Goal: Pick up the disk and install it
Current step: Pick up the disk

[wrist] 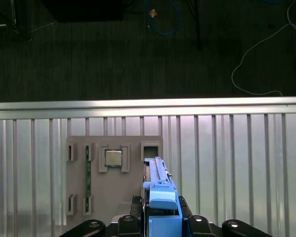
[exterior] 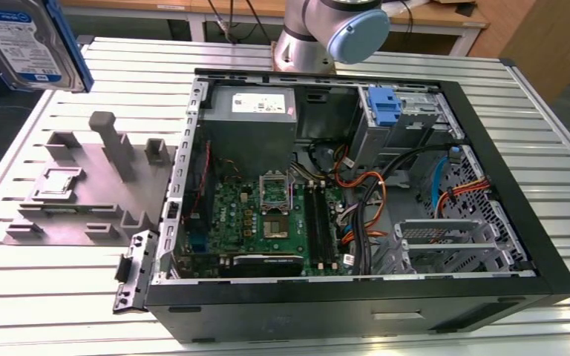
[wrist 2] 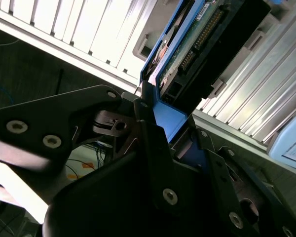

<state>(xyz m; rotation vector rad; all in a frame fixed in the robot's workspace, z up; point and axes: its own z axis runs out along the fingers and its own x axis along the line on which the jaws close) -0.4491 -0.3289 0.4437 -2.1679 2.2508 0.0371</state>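
1. Clenched on its load, the black metal gripper (wrist 2: 167, 121) has its fingers pressed on either side of the blue frame in the second wrist view. It grasps the flat, rectangular, silver-grey disk (wrist 2: 207, 44) with a blue plastic carrier frame round its edge.
2. That disk is off every surface. In the exterior view it hangs high at the exterior view's left, label face showing, above the slatted metal table (exterior: 47, 297).
3. Its long axis runs straight out from the fingers, away from the wrist. In the first wrist view it shows edge-on, pointing down at the grey plastic fixture plate (wrist: 113, 197), near that plate's empty slot and beside the square processor chip (wrist: 113, 158) seated there.
4. From the held disk, the open black computer case (exterior: 522, 222) lies toward the exterior view's right, well apart, past the fixture plate.
5. Inside the case, the fixed blue plastic bracket (exterior: 389, 104) on the drive cage sits on the side farther from the disk, by my reading.
6. Pick-up looks done; the disk is not yet in the case.
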